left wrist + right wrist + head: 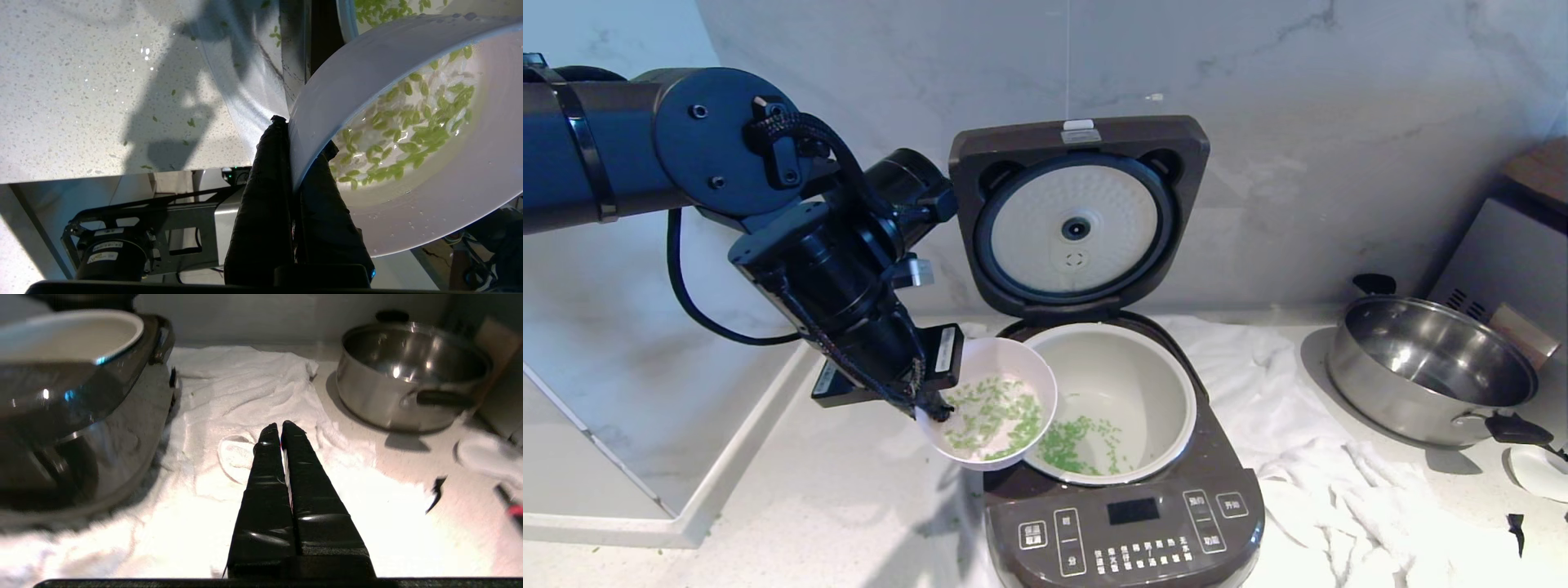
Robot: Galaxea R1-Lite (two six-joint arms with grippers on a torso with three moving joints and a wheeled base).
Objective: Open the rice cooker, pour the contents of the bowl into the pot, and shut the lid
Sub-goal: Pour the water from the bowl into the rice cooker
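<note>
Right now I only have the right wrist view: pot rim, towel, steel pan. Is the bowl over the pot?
Observer: Yes. The left claw is shut on the rim of the pink bowl and holds it tilted over the left edge of the pot.
Operator: Anything poured?
Observer: Partly. Some of the green bits lie on the pot's floor, but many more are in the bowl.
</note>
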